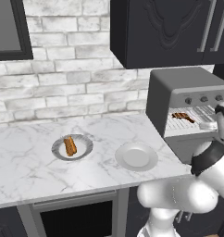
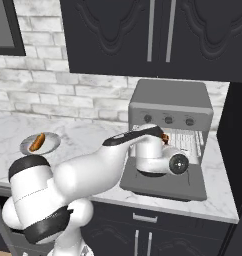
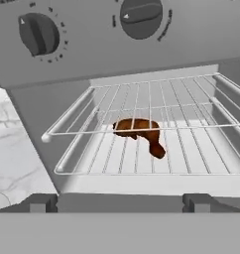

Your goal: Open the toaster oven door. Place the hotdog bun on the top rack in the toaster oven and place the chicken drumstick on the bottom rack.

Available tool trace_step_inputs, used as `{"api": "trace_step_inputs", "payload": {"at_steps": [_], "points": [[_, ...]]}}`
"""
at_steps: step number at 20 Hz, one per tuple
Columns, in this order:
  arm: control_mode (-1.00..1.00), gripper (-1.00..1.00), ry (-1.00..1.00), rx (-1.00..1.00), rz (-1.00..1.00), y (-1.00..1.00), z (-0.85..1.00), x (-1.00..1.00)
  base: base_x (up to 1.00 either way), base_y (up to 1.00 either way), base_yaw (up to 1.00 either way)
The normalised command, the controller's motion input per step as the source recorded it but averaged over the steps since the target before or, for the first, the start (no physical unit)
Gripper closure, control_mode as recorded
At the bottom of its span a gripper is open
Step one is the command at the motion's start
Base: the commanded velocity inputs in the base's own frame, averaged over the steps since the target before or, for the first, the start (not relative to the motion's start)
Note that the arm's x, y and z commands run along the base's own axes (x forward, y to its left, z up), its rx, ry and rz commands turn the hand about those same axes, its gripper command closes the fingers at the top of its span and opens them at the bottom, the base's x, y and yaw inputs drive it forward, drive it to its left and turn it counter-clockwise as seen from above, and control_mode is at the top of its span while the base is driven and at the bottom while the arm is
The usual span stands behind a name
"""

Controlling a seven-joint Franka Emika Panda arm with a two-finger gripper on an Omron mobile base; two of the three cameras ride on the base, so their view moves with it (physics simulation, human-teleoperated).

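The chicken drumstick (image 3: pixel 140 133) lies on the toaster oven's (image 1: pixel 178 83) lower rack. The hotdog bun (image 1: pixel 70 146) sits in a bowl (image 1: pixel 84 141) at 9 o'clock. The tool is wide open, empty.

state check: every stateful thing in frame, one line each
toaster oven door: open, folded down flat
toaster oven: racks exposed
chicken drumstick: lying on a rack inside the oven
hotdog bun: on its plate on the counter, not yet loaded
white plate: bare
pincer: open, holding nothing
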Motion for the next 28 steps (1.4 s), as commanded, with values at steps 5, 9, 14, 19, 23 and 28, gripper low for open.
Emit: {"api": "trace_step_inputs", "payload": {"at_steps": [5,9,14,19,23,28], "points": [[-1.00,-1.00,-0.12,0.10,0.13,-0.13,0.07,-0.05,0.00,0.00,0.00],[-1.00,-1.00,-0.08,0.11,0.02,0.00,0.00,0.02,0.00,0.00,0.00],[-1.00,-1.00,-0.11,0.12,0.00,0.00,0.00,0.00,0.00,0.00,0.00],[-1.00,-1.00,-0.15,0.10,-0.05,0.04,0.00,0.18,0.00,0.00,0.00],[-1.00,-1.00,-0.14,0.03,-0.02,0.16,-0.02,0.58,0.00,0.00,0.00],[-1.00,-1.00,-0.05,0.01,-0.02,0.03,-0.04,0.39,0.00,0.00,0.00]]}}
